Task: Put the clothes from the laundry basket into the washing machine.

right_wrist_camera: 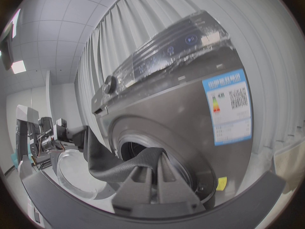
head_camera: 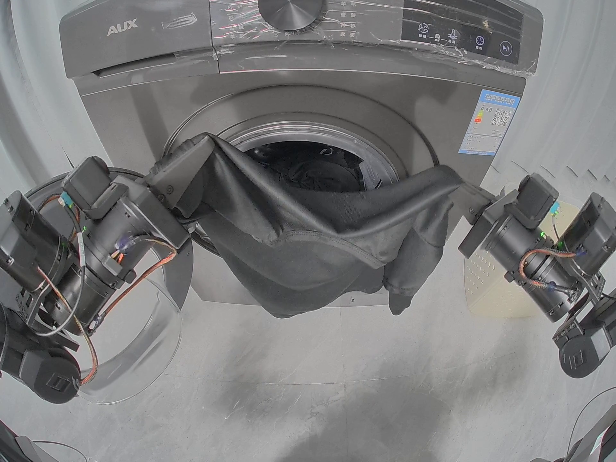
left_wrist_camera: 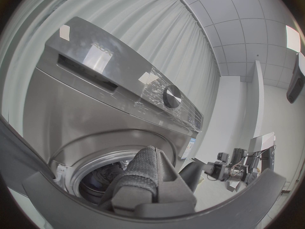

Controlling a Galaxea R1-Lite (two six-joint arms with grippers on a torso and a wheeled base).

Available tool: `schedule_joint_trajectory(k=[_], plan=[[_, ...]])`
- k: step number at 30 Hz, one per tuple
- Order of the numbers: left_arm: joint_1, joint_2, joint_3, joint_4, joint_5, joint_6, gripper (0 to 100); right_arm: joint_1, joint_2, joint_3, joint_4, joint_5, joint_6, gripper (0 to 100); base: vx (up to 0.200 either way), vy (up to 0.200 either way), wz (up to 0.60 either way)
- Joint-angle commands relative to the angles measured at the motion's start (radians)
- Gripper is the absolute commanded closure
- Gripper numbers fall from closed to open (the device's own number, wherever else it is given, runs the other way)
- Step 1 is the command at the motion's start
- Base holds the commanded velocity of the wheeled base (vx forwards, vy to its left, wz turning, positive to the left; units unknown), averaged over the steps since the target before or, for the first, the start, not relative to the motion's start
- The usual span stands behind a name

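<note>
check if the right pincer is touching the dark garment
Touching. The right wrist view shows the right pincer shut on a fold of the dark garment.

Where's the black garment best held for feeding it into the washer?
Grip the garment by its two top ends, left claw from the left, right claw from the right: it hangs across the washer mouth, sagging mid-span, so end grips lift the slack.
</note>
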Motion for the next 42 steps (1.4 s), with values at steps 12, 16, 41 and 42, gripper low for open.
schedule_joint_trajectory(k=[12, 16, 41, 42], plan=[[-0.064, 0.050, -0.141, 0.020, 0.007, 0.002, 100, 0.134, 0.145, 0.252, 0.009, -0.004, -0.001, 0, 0.000, 0.000, 0.00], [-0.075, 0.048, -0.143, 0.020, 0.009, 0.004, 100, 0.152, 0.204, 0.245, 0.001, 0.027, -0.004, 0, 0.000, 0.000, 0.00], [-0.106, 0.038, -0.141, 0.018, 0.007, 0.004, 100, 0.232, 0.567, -0.251, 0.004, 0.041, -0.007, 0, 0.000, 0.000, 0.00], [-0.106, 0.036, -0.141, 0.018, 0.007, 0.004, 100, 0.233, 0.584, -0.279, 0.009, 0.041, -0.007, 0, 0.000, 0.000, 0.00]])
